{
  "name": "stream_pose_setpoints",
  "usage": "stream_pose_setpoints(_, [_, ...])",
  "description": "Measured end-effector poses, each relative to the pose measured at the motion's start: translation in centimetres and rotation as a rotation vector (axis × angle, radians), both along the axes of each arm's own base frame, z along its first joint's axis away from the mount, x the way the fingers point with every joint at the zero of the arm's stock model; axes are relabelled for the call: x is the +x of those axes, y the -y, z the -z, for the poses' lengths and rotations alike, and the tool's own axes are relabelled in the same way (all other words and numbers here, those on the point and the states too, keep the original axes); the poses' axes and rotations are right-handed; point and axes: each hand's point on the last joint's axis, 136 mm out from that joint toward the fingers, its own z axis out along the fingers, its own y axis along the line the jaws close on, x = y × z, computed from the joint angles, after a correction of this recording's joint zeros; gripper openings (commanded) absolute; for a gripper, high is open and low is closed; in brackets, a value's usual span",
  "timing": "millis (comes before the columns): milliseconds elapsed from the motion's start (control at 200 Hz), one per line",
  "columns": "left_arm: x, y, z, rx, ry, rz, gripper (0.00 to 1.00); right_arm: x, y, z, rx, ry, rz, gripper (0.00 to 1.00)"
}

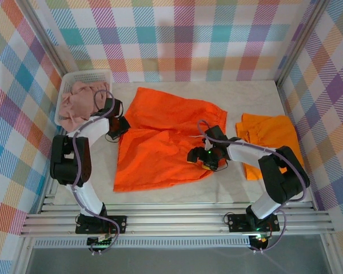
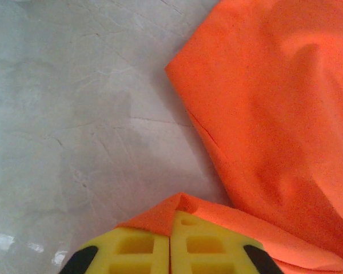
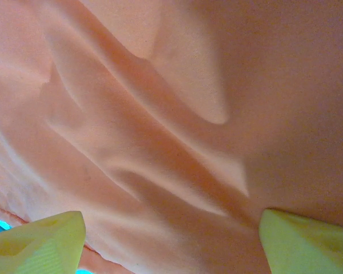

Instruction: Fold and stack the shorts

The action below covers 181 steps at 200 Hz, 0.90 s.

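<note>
A big pair of orange shorts (image 1: 160,140) lies spread flat in the middle of the table. My left gripper (image 1: 119,127) is at its left edge. In the left wrist view the yellow fingers (image 2: 137,248) are shut, with that edge of the orange shorts (image 2: 274,114) pinched between them. My right gripper (image 1: 203,157) hovers low over the shorts' right edge. Its fingers (image 3: 46,242) stand wide apart over rumpled orange cloth (image 3: 171,125), holding nothing. A second, folded pair of orange shorts (image 1: 268,142) lies at the right. Pink shorts (image 1: 80,103) sit in the basket.
The white mesh basket (image 1: 91,74) stands at the back left, against the checked wall. Bare marble table (image 2: 74,114) shows left of the pinched edge. A metal rail (image 1: 177,220) runs along the near edge, in front of the arm bases.
</note>
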Motion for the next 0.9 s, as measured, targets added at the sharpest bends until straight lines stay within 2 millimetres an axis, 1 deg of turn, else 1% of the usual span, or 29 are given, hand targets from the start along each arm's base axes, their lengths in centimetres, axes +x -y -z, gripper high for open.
stream_pose_setpoints(60, [0.2,0.0,-0.1,-0.009,0.004,0.011,0.29,-0.3,0.0,0.0,0.008,-0.004,0.004,0.81])
stream_pose_setpoints(115, [0.3,0.1,-0.4,-0.020,0.011,0.011,0.45,-0.5,0.1,-0.1,0.013,-0.008,0.005,0.81])
stream_pose_setpoints(170, [0.3,0.1,-0.9,-0.031,0.021,0.018,0.65,-0.8,0.1,-0.2,0.019,-0.013,0.003,0.81])
stream_pose_setpoints(210, [0.3,0.3,-1.6,-0.045,0.032,0.019,0.73,-1.0,0.1,-0.3,0.020,-0.018,0.002,0.81])
stream_pose_setpoints(265, [0.2,0.6,-3.5,-0.069,0.076,0.030,0.81,-1.2,0.2,-0.8,0.025,-0.016,0.002,0.82])
stream_pose_setpoints(330, [-0.3,1.2,-6.3,-0.104,0.145,0.045,0.95,-1.2,0.2,-1.9,0.034,0.000,0.002,0.82])
stream_pose_setpoints(380, [-1.2,1.6,-8.8,-0.141,0.203,0.047,0.99,-1.0,0.1,-3.2,0.042,0.019,0.002,0.82])
stream_pose_setpoints(405, [-1.7,1.8,-10.1,-0.159,0.234,0.056,1.00,-0.6,-0.1,-4.0,0.048,0.035,0.001,0.83])
stream_pose_setpoints(455, [-2.7,2.3,-12.0,-0.191,0.282,0.069,1.00,0.7,-0.7,-6.0,0.066,0.077,-0.001,0.83])
stream_pose_setpoints(485, [-3.2,2.8,-12.8,-0.216,0.308,0.079,1.00,1.6,-1.2,-7.4,0.083,0.110,-0.004,0.84])
stream_pose_setpoints(520, [-3.8,3.3,-13.3,-0.242,0.326,0.089,1.00,2.6,-1.8,-9.0,0.100,0.147,-0.009,0.84])
stream_pose_setpoints(570, [-4.9,4.2,-13.0,-0.280,0.328,0.101,1.00,4.4,-2.6,-11.4,0.122,0.205,-0.020,0.85])
stream_pose_setpoints(610, [-5.7,5.2,-12.1,-0.303,0.309,0.113,1.00,6.1,-3.2,-13.2,0.134,0.251,-0.021,0.85])
stream_pose_setpoints(665, [-7.2,7.0,-10.0,-0.329,0.255,0.143,1.00,8.2,-4.0,-14.9,0.148,0.301,-0.026,0.85])
stream_pose_setpoints(715, [-8.6,8.6,-7.9,-0.348,0.200,0.168,1.00,10.1,-4.2,-15.6,0.150,0.326,-0.020,0.86])
stream_pose_setpoints(760, [-9.9,9.9,-6.0,-0.358,0.152,0.186,1.00,11.7,-4.0,-15.6,0.144,0.334,-0.007,0.86])
stream_pose_setpoints(800, [-10.8,10.8,-4.7,-0.363,0.117,0.201,1.00,13.2,-3.6,-15.1,0.136,0.327,0.009,0.86])
stream_pose_setpoints(855, [-12.0,11.9,-3.2,-0.366,0.076,0.222,1.00,15.3,-2.7,-14.0,0.117,0.308,0.036,0.86])
stream_pose_setpoints(905, [-12.6,12.7,-2.2,-0.364,0.053,0.233,1.00,17.2,-1.8,-12.6,0.102,0.287,0.057,0.86])
